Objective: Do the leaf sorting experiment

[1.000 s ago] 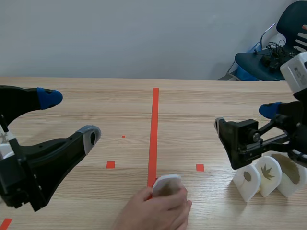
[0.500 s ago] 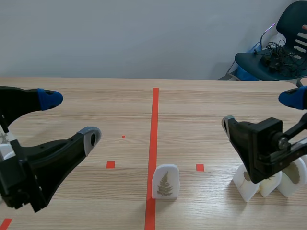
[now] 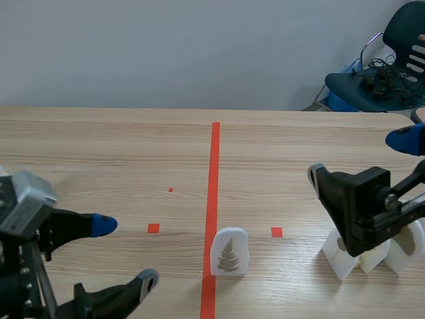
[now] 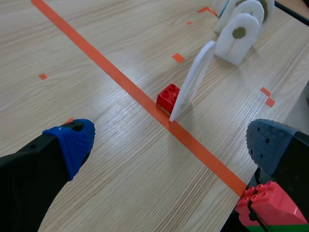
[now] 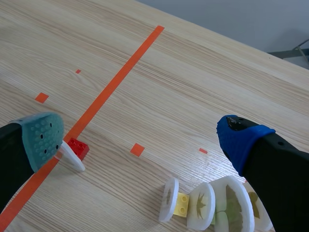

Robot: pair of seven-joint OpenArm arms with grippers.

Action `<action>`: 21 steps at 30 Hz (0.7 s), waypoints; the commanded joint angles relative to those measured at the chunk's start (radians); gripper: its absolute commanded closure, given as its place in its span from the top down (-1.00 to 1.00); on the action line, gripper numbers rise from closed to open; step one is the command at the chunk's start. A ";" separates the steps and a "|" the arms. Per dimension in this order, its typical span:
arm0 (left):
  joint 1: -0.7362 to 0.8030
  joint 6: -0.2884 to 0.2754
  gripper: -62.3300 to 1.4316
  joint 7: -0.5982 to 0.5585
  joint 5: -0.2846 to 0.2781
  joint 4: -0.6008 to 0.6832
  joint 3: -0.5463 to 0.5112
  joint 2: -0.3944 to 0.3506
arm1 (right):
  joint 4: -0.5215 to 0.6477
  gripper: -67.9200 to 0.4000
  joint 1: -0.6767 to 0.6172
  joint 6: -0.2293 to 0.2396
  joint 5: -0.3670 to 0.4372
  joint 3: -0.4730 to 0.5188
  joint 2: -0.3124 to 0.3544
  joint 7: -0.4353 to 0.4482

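Far left, low over light wooden table (image 3: 99, 146): left gripper (image 3: 126, 252), jaws spread wide, empty. Centre, on the orange-red tape line: white arch-shaped plaque with fern leaf print (image 3: 229, 251), upright, small red toy brick (image 4: 168, 96) at its foot, ahead of left gripper, not between any fingers. Right: right gripper (image 3: 360, 157), jaws wide apart, empty, just above cluster of white leaf-printed plaques (image 3: 337, 264) standing on the table, well apart from fern plaque.

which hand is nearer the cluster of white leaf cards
Right. The right hand hovers just above the leaf cards; the left hand sits far off, across the tape line.
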 commanded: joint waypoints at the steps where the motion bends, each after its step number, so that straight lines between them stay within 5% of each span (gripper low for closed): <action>1: -0.048 -0.001 1.00 -0.052 0.013 -0.027 0.029 0.005 | -0.001 1.00 0.011 -0.005 0.007 0.012 0.005 0.016; 9: -0.252 -0.001 1.00 -0.212 0.249 -0.253 0.236 0.050 | -0.001 1.00 0.011 -0.005 0.007 0.012 0.005 0.016; 12: -0.315 0.062 1.00 -0.249 0.309 -0.322 0.305 0.081 | -0.001 1.00 0.011 -0.005 0.007 0.012 0.005 0.016; 15: -0.374 0.118 1.00 -0.278 0.347 -0.391 0.360 0.119 | -0.001 1.00 0.011 -0.006 0.007 0.012 0.005 0.016; 21: -0.432 0.126 0.91 -0.282 0.357 -0.465 0.429 0.177 | -0.001 1.00 0.011 -0.013 0.007 0.012 0.005 0.016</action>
